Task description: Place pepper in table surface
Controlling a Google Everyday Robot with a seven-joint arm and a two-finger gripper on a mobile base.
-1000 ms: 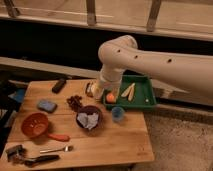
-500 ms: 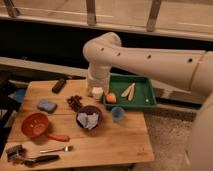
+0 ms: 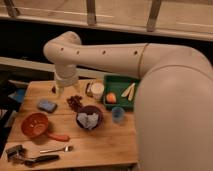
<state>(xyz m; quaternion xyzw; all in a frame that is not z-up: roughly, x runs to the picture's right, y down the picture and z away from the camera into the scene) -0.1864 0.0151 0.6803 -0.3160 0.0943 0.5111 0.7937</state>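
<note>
The pepper (image 3: 58, 136) is a slim red-orange piece lying flat on the wooden table surface (image 3: 107, 142), just right of the orange strainer bowl (image 3: 35, 124). My gripper (image 3: 59, 90) hangs from the white arm over the table's back left part, above and left of a dark red cluster (image 3: 75, 102). It is well apart from the pepper. The gripper is open and holds nothing.
A blue sponge (image 3: 47, 105), a dark bowl with white crumpled stuff (image 3: 90, 119), a blue cup (image 3: 118, 114) and a white cup (image 3: 97, 90) stand mid-table. The green tray (image 3: 121, 81) holds an orange fruit (image 3: 111, 97). A spoon (image 3: 58, 149) and a black tool (image 3: 31, 159) lie in front.
The arm has swung left, from beside the green tray to the table's back left part. The arm now fills the right side of the view. The pepper has stayed put.
</note>
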